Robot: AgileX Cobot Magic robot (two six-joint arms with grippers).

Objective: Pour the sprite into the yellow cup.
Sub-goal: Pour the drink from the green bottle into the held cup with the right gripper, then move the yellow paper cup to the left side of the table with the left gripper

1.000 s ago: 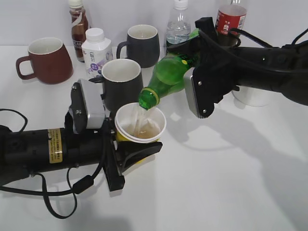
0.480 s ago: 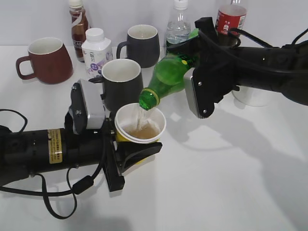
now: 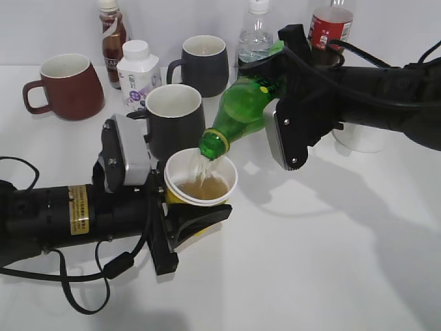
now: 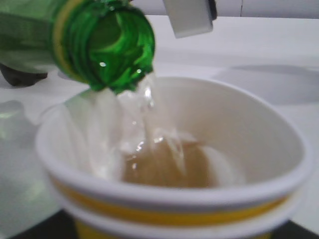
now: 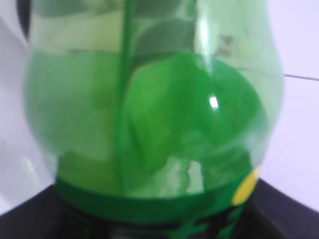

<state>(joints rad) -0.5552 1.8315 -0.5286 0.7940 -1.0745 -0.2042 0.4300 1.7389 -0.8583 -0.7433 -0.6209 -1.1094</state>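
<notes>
The sprite (image 3: 242,110) is a green bottle with no cap, tilted mouth down to the left. My right gripper (image 3: 286,93) is shut on its body. Its open mouth (image 4: 107,47) hangs over the yellow cup (image 3: 201,181), and clear liquid streams into it. My left gripper (image 3: 186,214) is shut on the cup and holds it just above the table. The cup (image 4: 169,174) is partly filled with liquid. In the right wrist view the bottle (image 5: 149,114) fills the frame.
A dark grey mug (image 3: 173,118) stands just behind the cup. Further back are a second grey mug (image 3: 203,65), a red-brown mug (image 3: 65,86), a small white bottle (image 3: 138,72), a brown drink bottle (image 3: 112,38), a water bottle (image 3: 256,38) and a cola bottle (image 3: 329,27).
The liquid level in the cup has risen while the bottle keeps pouring. Both arms have stayed almost still.
</notes>
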